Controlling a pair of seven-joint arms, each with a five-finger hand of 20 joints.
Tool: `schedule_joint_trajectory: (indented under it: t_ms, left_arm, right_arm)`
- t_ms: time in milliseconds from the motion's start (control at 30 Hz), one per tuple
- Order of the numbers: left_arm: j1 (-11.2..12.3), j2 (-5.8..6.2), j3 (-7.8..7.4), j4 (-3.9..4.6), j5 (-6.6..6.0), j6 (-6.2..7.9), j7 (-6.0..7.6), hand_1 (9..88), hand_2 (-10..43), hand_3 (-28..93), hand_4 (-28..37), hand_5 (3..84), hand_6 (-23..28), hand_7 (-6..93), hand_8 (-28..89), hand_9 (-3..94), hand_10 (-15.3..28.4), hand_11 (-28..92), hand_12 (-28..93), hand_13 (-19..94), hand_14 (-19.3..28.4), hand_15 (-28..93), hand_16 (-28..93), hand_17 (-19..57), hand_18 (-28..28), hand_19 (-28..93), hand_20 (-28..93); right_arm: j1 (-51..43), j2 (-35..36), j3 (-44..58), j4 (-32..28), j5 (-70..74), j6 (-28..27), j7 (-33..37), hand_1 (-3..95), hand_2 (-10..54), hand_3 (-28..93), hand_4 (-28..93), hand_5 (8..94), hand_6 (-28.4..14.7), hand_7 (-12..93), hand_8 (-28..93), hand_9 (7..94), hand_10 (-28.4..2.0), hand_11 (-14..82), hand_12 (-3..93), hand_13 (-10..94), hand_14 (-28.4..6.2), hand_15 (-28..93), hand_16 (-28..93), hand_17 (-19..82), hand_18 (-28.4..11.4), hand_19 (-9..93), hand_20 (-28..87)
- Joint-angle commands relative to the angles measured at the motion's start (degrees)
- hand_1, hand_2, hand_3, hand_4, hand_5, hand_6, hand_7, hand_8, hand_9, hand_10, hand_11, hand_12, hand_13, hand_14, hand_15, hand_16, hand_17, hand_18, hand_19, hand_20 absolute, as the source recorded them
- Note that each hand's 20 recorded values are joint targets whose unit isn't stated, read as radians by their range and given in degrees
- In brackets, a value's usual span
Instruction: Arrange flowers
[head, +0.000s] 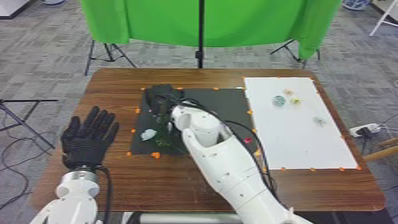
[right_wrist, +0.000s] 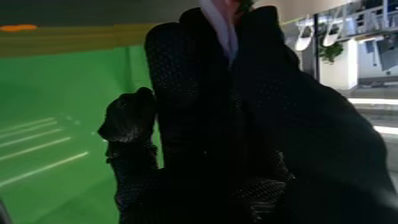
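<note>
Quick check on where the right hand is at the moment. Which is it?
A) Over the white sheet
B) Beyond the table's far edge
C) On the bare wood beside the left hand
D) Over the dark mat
D: the head view shows the right hand over the far left part of the dark mat.

Flower (head: 148, 134) on mat (head: 233, 107), sheet (head: 298, 142) at right

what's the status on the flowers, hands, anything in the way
left robot hand open, left of dark mat; right robot hand over its far left corner, pinching pinkish flower; right arm hiding part of mat
</note>
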Motion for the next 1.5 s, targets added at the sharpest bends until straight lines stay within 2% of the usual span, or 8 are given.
schedule_joint_trajectory:
  t_ms: [33, 300, 533, 700, 933, 1200, 1367, 1500]
  left_arm:
    - [0.5, -0.34, 0.16, 0.70, -0.15, -0.90, -0.83, 26.9, 17.1, 77, -28.3, 47.8, 10.9, 12.8, -10, 41.8, 16.4, 25, 9, 30, 16.3, 42, -10, -8.6, 14.1, 39, 12]
    - [0.5, -0.50, 0.24, 0.68, -0.04, -0.84, -1.28, 26.9, 17.1, 76, -28.3, 47.7, 10.9, 12.9, -10, 41.8, 16.3, 25, 9, 30, 16.2, 42, -10, -8.6, 14.1, 39, 12]
    - [0.6, -0.53, 0.15, 0.76, -0.24, -0.35, -1.45, 26.9, 17.1, 76, -28.3, 47.8, 10.9, 12.9, -10, 41.7, 16.3, 25, 9, 30, 16.2, 42, -10, -8.6, 14.1, 39, 12]
    - [0.8, -0.75, -0.08, 0.72, 0.06, -0.26, -1.76, 26.9, 17.1, 77, -28.3, 47.8, 10.9, 12.9, -10, 41.7, 16.4, 26, 9, 30, 16.2, 42, -10, -8.6, 14.1, 39, 12]
    - [1.0, -0.82, -0.33, 0.64, 0.16, -0.31, -1.91, 27.1, 16.7, 77, -28.3, 47.7, 10.9, 12.9, -10, 41.6, 16.4, 26, 9, 30, 16.1, 42, -10, -8.6, 14.2, 39, 12]
    - [1.3, -1.13, -0.39, 0.52, -0.13, -0.17, -1.81, 27.3, 16.4, 77, -28.3, 47.6, 10.8, 13.1, -10, 41.6, 16.4, 25, 9, 30, 16.2, 42, -10, -8.6, 14.2, 39, 12]
    - [1.5, -1.47, -0.43, 0.44, -0.19, -0.09, -1.88, 27.4, 16.2, 76, -28.3, 47.6, 10.8, 13.0, -10, 41.6, 16.4, 26, 9, 30, 16.2, 42, -10, -8.6, 14.2, 39, 12]
    - [2.2, -2.57, -1.22, 0.43, 0.14, 0.27, -2.73, 27.4, 16.0, 77, -28.3, 47.5, 10.8, 13.0, -10, 41.6, 16.3, 26, 9, 30, 16.2, 42, -10, -8.6, 14.2, 39, 12]
  right_arm:
    - [-1.2, 1.5, -1.8, -1.8, -11.3, -5.9, 2.4, 63.0, -9.5, 69, -28, 73.0, 1.2, 32, -5, 82.5, -9.2, 8.6, 37.1, 68, -6.9, 50, 42, 32, -22.2, 88, 53]
    - [-1.9, 2.3, -4.1, -4.1, -8.6, -10.2, 3.5, 61.9, -9.5, 69, -28, 72.4, 1.1, 30, -6, 81.9, -9.6, 7.9, 36.0, 67, -7.2, 50, 41, 32, -22.4, 88, 53]
    - [-1.2, 3.4, -5.4, -4.9, -2.2, -9.0, 9.1, 59.2, -9.5, 70, -28, 68.7, 0.2, 26, -6, 78.9, -9.8, 7.6, 34.5, 66, -7.6, 51, 41, 32, -23.2, 89, 53]
    - [-0.6, 3.9, -5.9, -5.5, -0.2, -8.7, 10.0, 55.0, -9.5, 74, -28, 65.7, 0.4, 23, -15, 71.7, -11.1, 18.5, 26.8, 64, -8.6, 56, 38, 31, -23.6, 90, 53]
    - [-0.7, 4.6, -6.5, -6.6, 1.7, -8.8, 10.8, 50.3, -9.5, 78, -28, 64.5, 0.2, 23, -16, 67.9, -12.3, 25.2, 20.4, 63, -10.1, 60, 35, 31, -23.5, 90, 53]
    - [-0.2, 5.6, -7.7, -10.0, 6.8, -9.4, 11.9, 44.9, -9.5, 83, -28, 61.8, -0.9, 20, -15, 65.1, -13.5, 26.5, 18.8, 60, -12.3, 68, 27, 30, -23.7, 90, 54]
    - [-0.3, 6.7, -8.7, -12.4, 9.2, -9.5, 13.4, 41.7, -9.5, 82, -28, 60.7, -1.4, 19, -14, 64.0, -14.4, 26.4, 18.9, 59, -13.1, 71, 27, 30, -24.0, 90, 54]
    - [-1.0, 9.9, -10.1, -16.9, 12.8, -11.1, 17.3, 40.1, -9.5, 82, -28, 58.0, -3.0, 18, -14, 57.1, -16.7, 26.4, 18.9, 55, -14.6, 74, 26, 30, -24.4, 91, 54]
